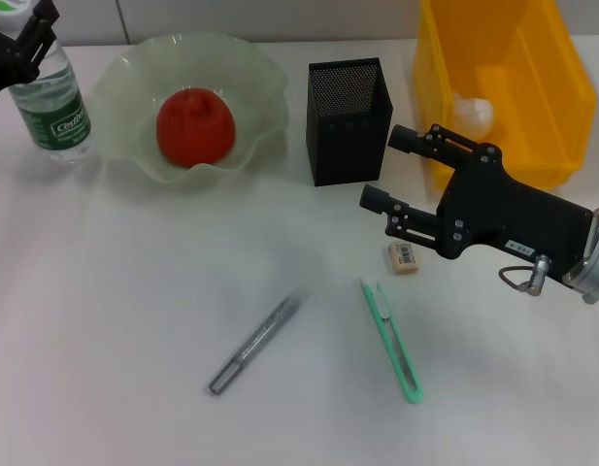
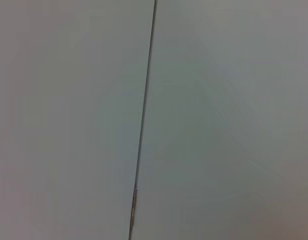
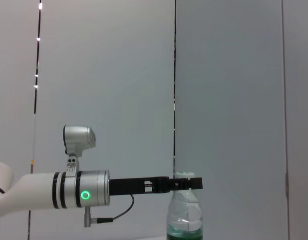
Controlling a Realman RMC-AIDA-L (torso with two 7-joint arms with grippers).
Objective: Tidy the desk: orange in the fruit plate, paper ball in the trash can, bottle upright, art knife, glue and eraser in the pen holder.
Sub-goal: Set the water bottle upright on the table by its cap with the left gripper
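1. Left gripper (image 1: 22,34) — at the far left corner of the white desk (image 1: 115,320), clenched around the neck of the water bottle (image 1: 52,107), which stands upright. The right wrist view shows the same grasp side-on: the black fingers close just under the cap of the bottle (image 3: 184,220).
2. Right gripper (image 1: 391,170) — hovers over the right half of the desk, fingers spread and holding nothing, pointing left toward the pen holder (image 1: 348,121).
3. Orange (image 1: 194,126) — rests in the middle of the pale, wavy-rimmed fruit plate (image 1: 255,83), just right of the bottle.
4. Pen holder: a black mesh box standing upright between the fruit plate and the yellow trash can (image 1: 532,97).
5. Paper ball (image 1: 472,112): a white crumpled lump lying inside the trash can.
6. Eraser (image 1: 404,257): on the desk just below the right gripper's lower finger, near the pen holder.
7. Art knife (image 1: 392,340): green, lying on the desk nearer than the eraser.
8. Glue (image 1: 253,345): a slim grey stick lying slantwise, left of the art knife and apart from it.
9. Left wrist view: only a plain wall panel (image 2: 69,120) with one dark seam.
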